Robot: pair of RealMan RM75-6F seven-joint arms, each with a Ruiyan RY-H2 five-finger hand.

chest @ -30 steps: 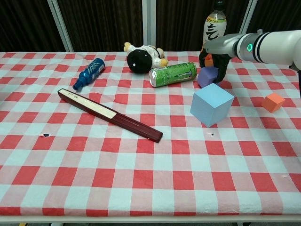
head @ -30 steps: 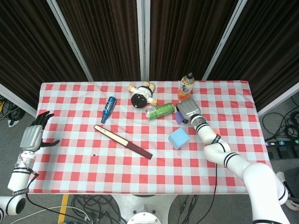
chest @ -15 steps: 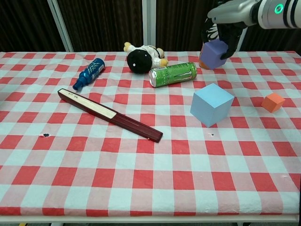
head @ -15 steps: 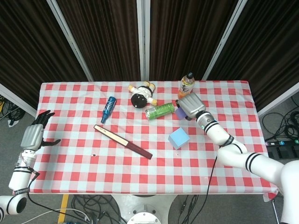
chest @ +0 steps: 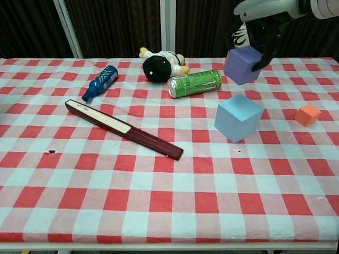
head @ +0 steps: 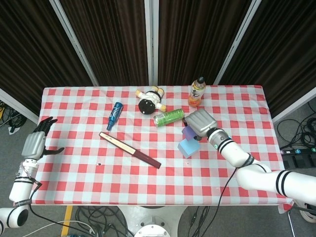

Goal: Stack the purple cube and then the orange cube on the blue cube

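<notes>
Chest view: right hand [chest: 258, 27] pinched the purple cube [chest: 242, 64] aloft, just above the blue cube [chest: 238, 117], ready for stacking; left hand [head: 35, 143] hung spread off the desk [chest: 159, 211].

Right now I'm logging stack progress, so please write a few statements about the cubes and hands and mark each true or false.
1. The right hand holds the purple cube in the air. True.
2. The purple cube already rests on the light blue cube. False: it hangs above it, not touching.
3. The small orange cube sits on the red-and-white checked tablecloth, right of the blue cube. True.
4. The left hand holds the green drink can. False: it is empty at the table's edge; the can lies near the plush toy.
</notes>
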